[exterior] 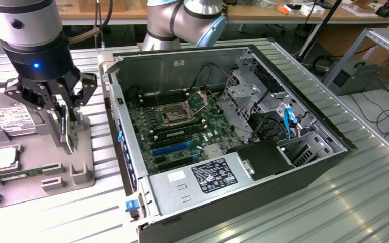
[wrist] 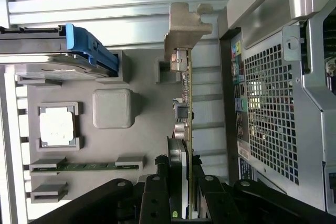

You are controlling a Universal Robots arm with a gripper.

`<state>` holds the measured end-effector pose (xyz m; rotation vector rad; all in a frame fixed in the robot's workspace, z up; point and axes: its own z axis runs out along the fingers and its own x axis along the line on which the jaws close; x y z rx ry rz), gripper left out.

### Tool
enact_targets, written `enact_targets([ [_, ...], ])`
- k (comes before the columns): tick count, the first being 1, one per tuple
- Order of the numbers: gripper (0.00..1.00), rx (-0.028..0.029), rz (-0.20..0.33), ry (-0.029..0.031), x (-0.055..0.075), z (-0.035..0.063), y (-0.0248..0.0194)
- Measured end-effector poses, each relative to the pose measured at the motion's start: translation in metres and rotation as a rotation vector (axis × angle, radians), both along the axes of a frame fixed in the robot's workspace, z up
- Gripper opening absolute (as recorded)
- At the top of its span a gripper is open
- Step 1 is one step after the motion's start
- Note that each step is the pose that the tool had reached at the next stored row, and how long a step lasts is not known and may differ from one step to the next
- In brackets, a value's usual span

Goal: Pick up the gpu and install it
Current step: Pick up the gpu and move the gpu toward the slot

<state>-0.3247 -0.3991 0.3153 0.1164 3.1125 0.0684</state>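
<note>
**Inspector:** Lay-out, largest item first.

**Assessor:** The ribbed worktop carries the open case at centre, with its board exposed. The grey tray sits just beside the case, on the exterior view's left.

**Inspector:** And the claw?

**Assessor:** The claw hangs over the tray's right part. Its fingers are closed against the two faces of the gpu.

**Inspector:** Where does the gpu stand?

**Assessor:** It is upright on its edge at the tray, near the case's outer wall, with the silver bracket at the end away from the claw. I cannot tell whether it has cleared its holder.

**Inspector:** Other parts?

**Assessor:** The drive and the chip lie in their tray seats, apart from the claw.

**Inspector:** Progress?

**Assessor:** In my judgement the work is early. The grasp looks made, but the card is not yet over the case. The blue slots on the board hold no card, so the carry and the seating both remain.
</note>
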Motion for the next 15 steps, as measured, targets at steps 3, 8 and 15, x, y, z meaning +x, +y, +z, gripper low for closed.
enact_targets([
  [3,0.27,0.0000,0.000,0.0001,0.000,0.0025,0.0000],
  [8,0.27,0.0000,0.000,0.0001,0.000,0.0064,0.0000],
  [15,0.27,0.0000,0.000,0.0001,0.000,0.0121,0.0000],
])
